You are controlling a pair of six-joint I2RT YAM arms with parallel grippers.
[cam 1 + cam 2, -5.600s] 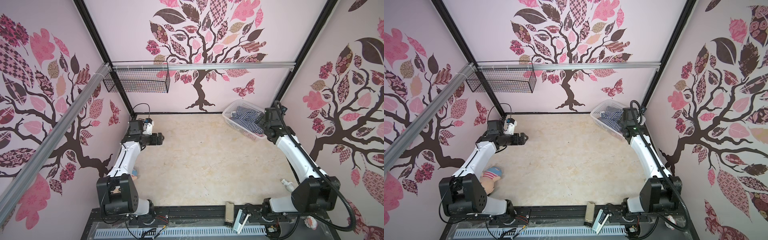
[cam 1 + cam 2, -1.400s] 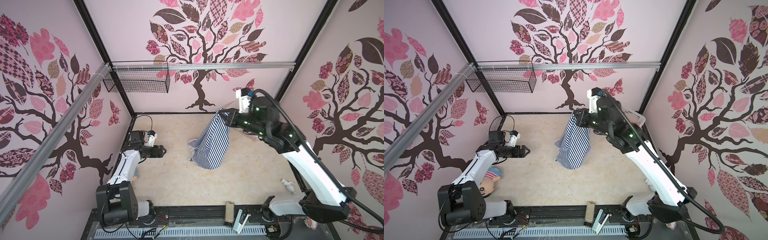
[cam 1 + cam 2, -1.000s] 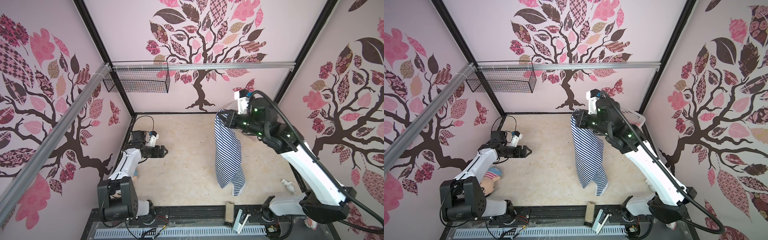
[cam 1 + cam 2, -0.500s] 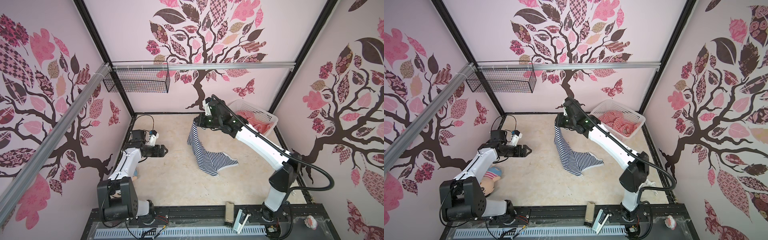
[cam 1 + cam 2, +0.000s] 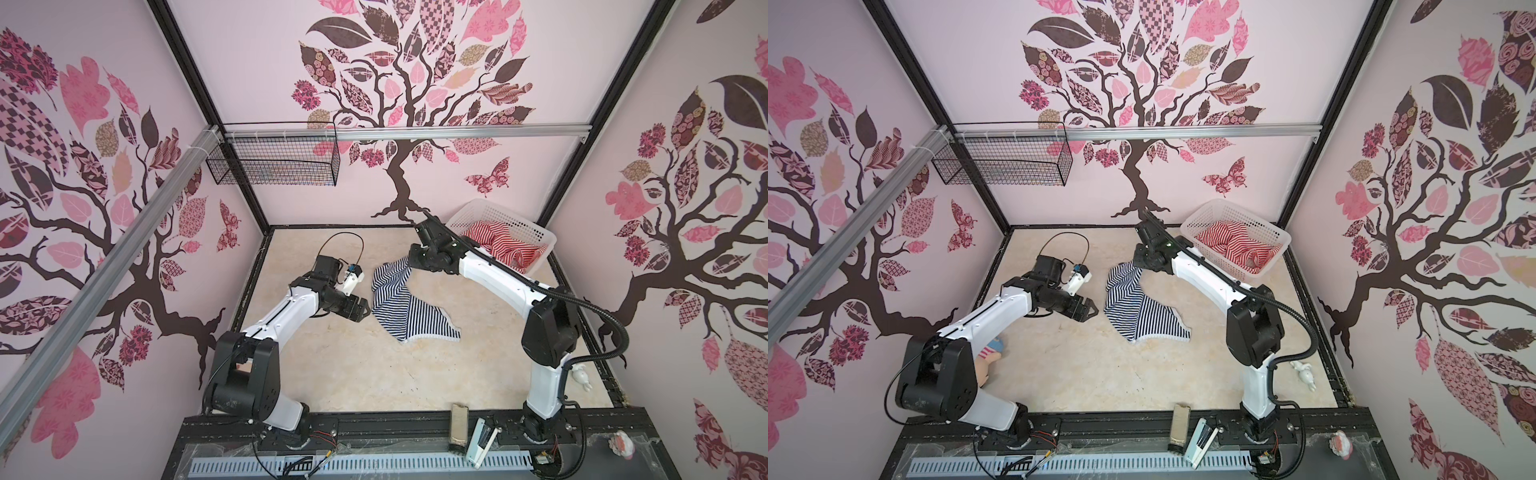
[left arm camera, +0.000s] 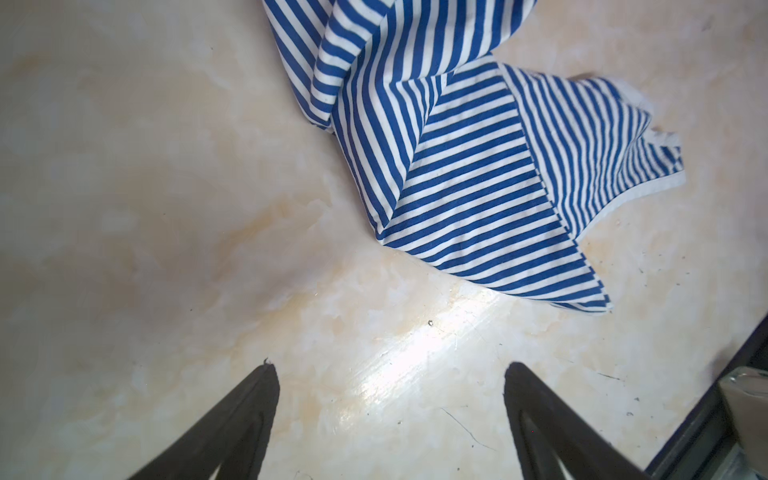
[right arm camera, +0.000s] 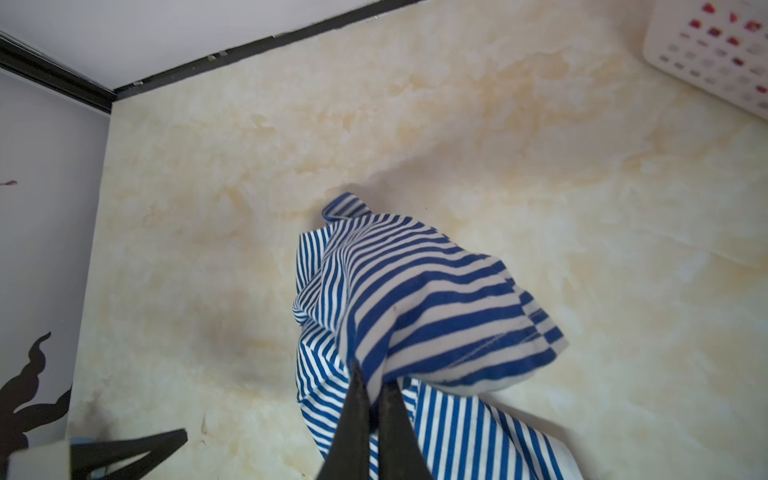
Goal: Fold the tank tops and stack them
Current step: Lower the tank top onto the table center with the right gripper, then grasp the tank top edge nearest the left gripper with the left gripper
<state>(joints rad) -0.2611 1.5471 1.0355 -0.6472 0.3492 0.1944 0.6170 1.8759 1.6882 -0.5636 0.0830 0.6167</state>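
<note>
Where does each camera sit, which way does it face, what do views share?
Both top views: high at front, looking down on table, left arm, right arm, basket.
Left wrist: on that arm, faces table past open fingers toward navy-striped tank top.
Right wrist: on that arm, faces down; shut fingers pinch that top.
Shared: that top.

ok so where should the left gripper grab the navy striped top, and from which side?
The folded edge of the navy striped top that lies flat on the table, facing the open left gripper. Come in low from the left arm's side, jaws straddling that edge. The right gripper pinches the raised far end, so this edge is probably the free one to pull out.
</note>
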